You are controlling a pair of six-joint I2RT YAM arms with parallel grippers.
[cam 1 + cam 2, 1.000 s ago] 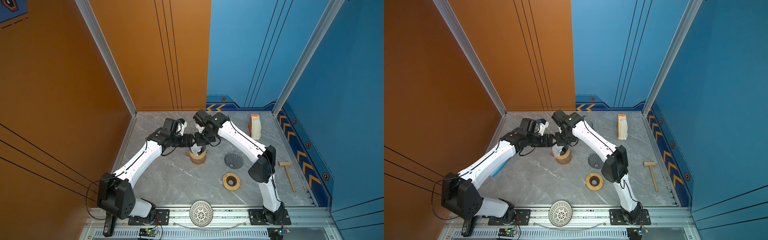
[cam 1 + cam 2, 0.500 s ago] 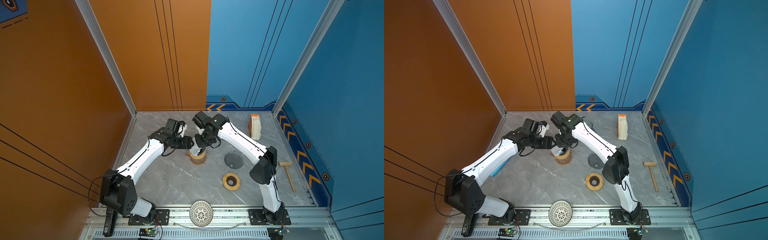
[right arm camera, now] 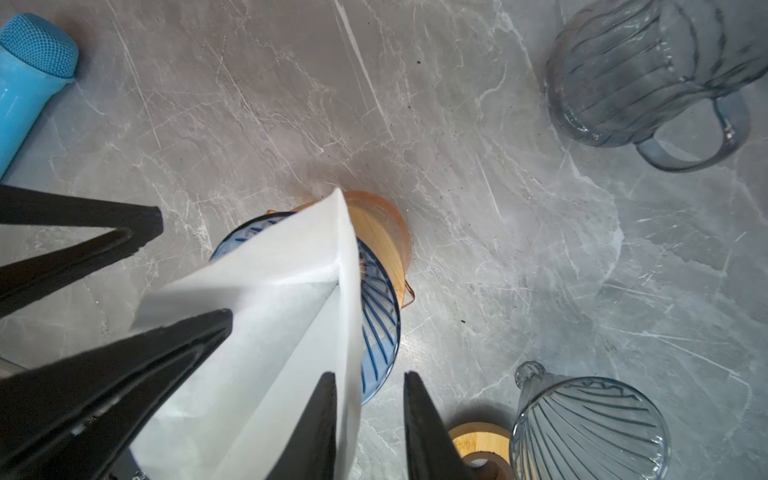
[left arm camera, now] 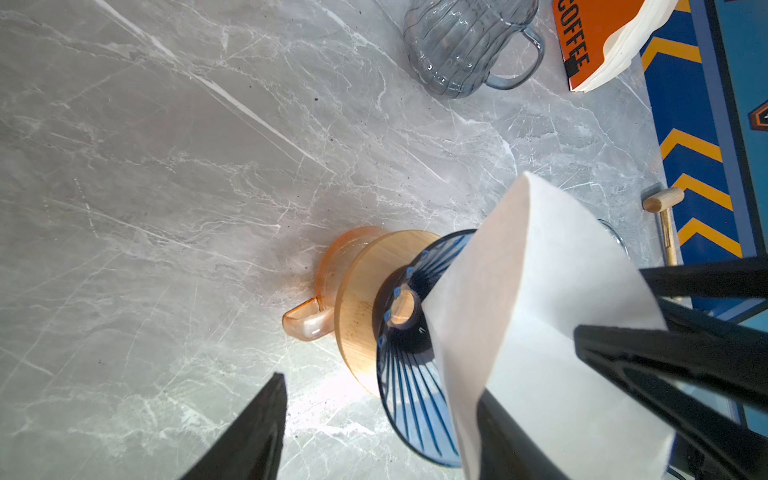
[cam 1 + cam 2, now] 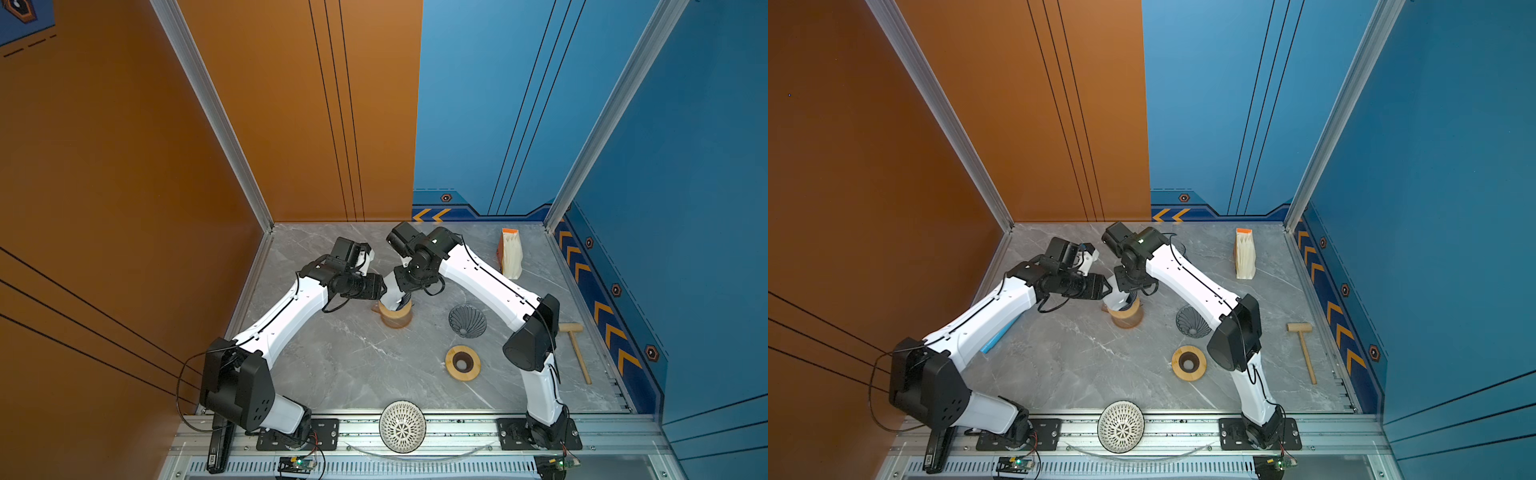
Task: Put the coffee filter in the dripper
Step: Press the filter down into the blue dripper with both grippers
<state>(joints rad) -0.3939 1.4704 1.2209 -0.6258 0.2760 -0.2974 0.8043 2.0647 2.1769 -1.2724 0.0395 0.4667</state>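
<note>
I'm at the seating step: the filter [image 3: 266,299] sits partly in the dripper [image 3: 380,316], tilted and riding over its rim, not yet down against the ribs. My right gripper [image 3: 369,378] is narrowly parted around the paper's folded edge, not pinching it. My left gripper [image 4: 380,386] is wide, with one finger inside the cone. Next, I judge, I nudge the cone down, then slip both out without dragging paper.

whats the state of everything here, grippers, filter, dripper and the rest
blue dripper, upright on wooden ring, hole uncovered
coffee filter, part unfolded, in blue dripper's mouth, not seated
left gripper, open wide
right gripper, open, coffee filter edge between jaws
grey jug, upright, looks empty
grey dripper, on the table, off spare ring
filter pack, standing upright
</note>
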